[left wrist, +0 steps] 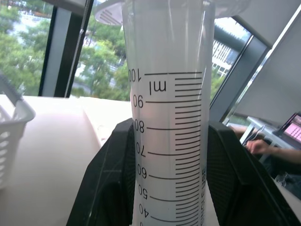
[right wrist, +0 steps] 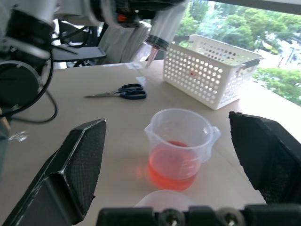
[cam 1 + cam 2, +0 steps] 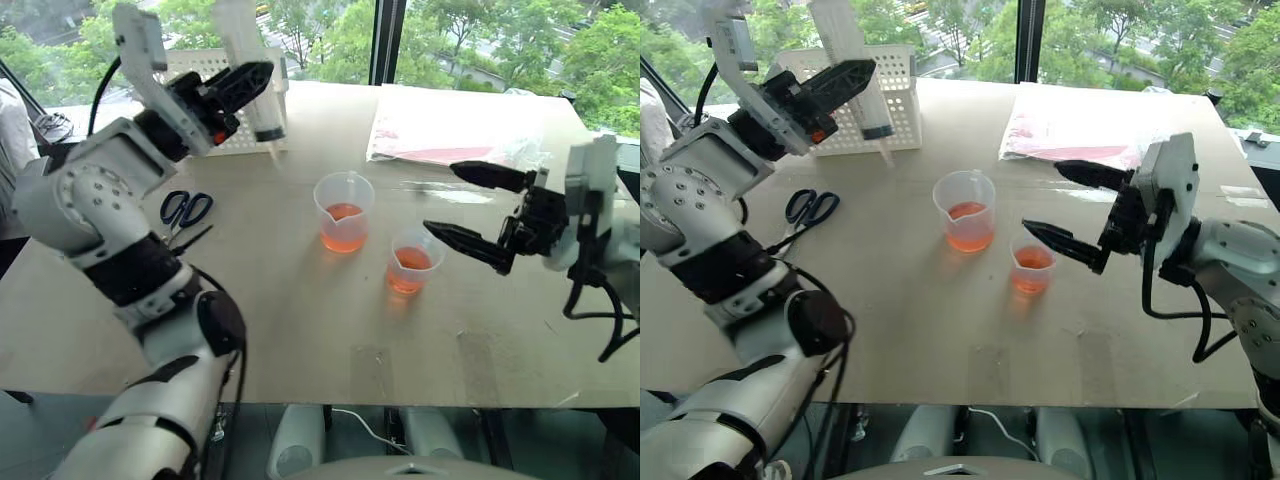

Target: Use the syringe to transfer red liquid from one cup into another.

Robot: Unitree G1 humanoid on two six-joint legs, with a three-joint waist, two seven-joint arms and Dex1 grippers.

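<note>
Gripped between the two black fingers of the left hand (image 3: 240, 88), the syringe (image 3: 255, 85) is held upright in the air above the far left part of the tabletop (image 3: 300, 330), its nozzle tip pointing down in front of the white perforated basket (image 3: 875, 95). In the left wrist view the clear barrel with its black gradation marks is seen clamped between the finger pads (image 1: 108, 183). No red liquid can be made out inside the barrel.

The larger spouted cup (image 3: 343, 211) stands near the middle of the tabletop, holding red liquid (image 3: 343, 230) in its lower part. The smaller cup (image 3: 412, 260) stands just beside it, nearer the robot and to the right, also with red liquid in it.

The right hand (image 3: 465, 205) is held wide apart and empty, just to the right of the smaller cup and clear of it. Black-handled scissors (image 3: 185, 210) lie flat on the left of the tabletop. A flat plastic packet (image 3: 450, 130) lies at the far right.
</note>
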